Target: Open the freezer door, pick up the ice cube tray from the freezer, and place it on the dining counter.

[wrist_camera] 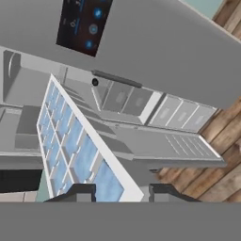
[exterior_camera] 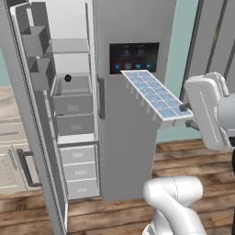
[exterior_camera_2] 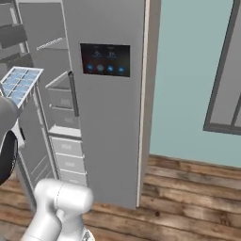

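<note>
Dark touchscreen panel (exterior_camera: 134,58) set in right-hand gray fridge door (exterior_camera: 133,137); small black round object (exterior_camera: 68,78) on shelf; wood plank floor (exterior_camera_2: 188,197) below.

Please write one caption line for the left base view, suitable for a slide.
Gripper holds the ice cube tray by one end, clear of the open freezer, in front of the touchscreen door.

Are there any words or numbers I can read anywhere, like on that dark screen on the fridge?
No text reads clearly anywhere.
Touchscreen panel on the gray fridge door: faint pale marks along the top and a row of blue and white round icons, too blurred to read.
Ice cube tray, freezer drawers and freezer door: no writing on them.
</note>
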Tool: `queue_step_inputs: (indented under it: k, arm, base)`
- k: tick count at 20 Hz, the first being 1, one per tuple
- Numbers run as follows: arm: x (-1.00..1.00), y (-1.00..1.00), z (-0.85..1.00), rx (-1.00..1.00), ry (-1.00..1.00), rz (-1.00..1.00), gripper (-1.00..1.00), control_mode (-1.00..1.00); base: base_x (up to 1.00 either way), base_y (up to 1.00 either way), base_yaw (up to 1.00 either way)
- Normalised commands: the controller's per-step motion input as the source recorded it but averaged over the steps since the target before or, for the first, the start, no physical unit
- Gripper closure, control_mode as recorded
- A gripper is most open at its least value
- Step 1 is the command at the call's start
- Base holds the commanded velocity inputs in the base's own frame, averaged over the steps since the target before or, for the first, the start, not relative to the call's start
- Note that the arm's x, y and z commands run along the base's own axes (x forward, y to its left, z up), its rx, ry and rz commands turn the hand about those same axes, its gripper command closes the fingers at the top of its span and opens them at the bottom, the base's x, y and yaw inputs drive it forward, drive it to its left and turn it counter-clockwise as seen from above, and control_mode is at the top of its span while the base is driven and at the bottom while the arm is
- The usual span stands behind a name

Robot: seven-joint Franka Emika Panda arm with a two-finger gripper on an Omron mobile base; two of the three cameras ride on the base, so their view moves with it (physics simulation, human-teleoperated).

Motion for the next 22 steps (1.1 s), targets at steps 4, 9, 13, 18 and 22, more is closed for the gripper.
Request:
queue_step_inputs:
  k: [4,9,13,18,22]
  arm:
    - [0.00,0.00,0.00,0.00,0.00,0.00,1.00,1.00]
    - [0.00,0.00,0.00,0.00,0.00,0.00,1.00,1.00]
    - [0.00,0.00,0.00,0.00,0.00,0.00,1.00,1.00]
    - [0.00,0.00,0.00,0.00,0.00,0.00,1.00,1.00]
    - [0.00,0.00,0.00,0.00,0.00,0.00,1.00,1.00]
  base:
    - [-0.96,-0.21,0.50]
    - [-1.00,-0.35,0.50]
    - [-1.00,-0.49,0.44]
    - [0.14,-0.74,0.32]
    - [0.58,-0.89,0.24]
